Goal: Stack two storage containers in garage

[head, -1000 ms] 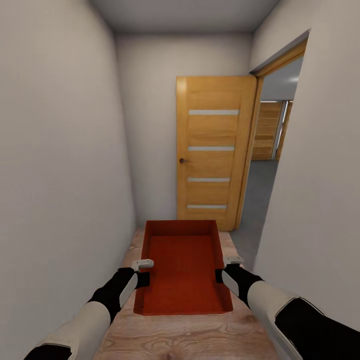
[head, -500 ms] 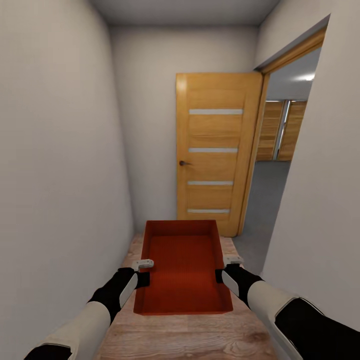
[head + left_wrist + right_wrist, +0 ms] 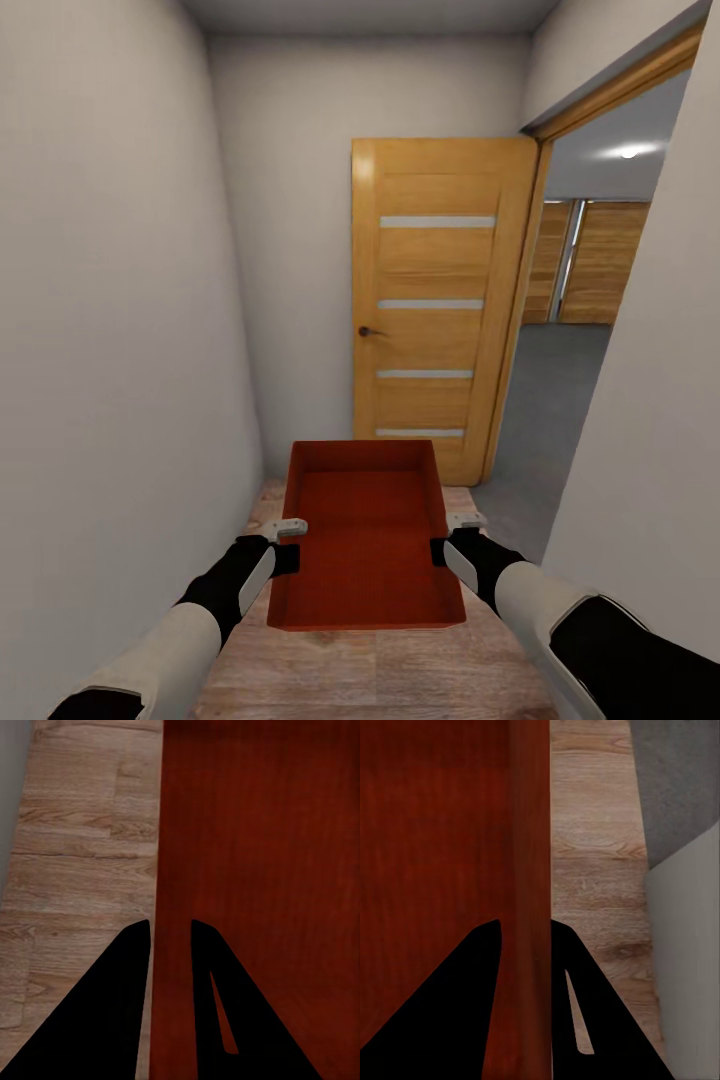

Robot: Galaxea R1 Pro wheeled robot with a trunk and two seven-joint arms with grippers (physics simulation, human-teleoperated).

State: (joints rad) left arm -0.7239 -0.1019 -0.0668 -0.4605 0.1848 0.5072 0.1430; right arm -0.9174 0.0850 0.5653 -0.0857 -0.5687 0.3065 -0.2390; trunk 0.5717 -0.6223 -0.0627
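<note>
Nearest the head camera, both forearms are reaching forward, their upper parts cut off by the frame. The left gripper (image 3: 288, 541) is clamping the left wall of a red-orange storage container (image 3: 367, 545), and the right gripper (image 3: 452, 535) is clamping its right wall; each pair of jaws is standing narrowly apart with a wall pinched between, as the wrist views are showing. The container is hanging level above the light wood plank floor (image 3: 350, 680), hiding the planks beneath it. The right wrist view is catching a strip of grey concrete floor (image 3: 679, 787) beside the planks. Farther off, a wooden door (image 3: 435, 305) is standing open, and a doorway (image 3: 580, 330) at the right is giving onto a grey-floored room, largely hidden by the wall.
</note>
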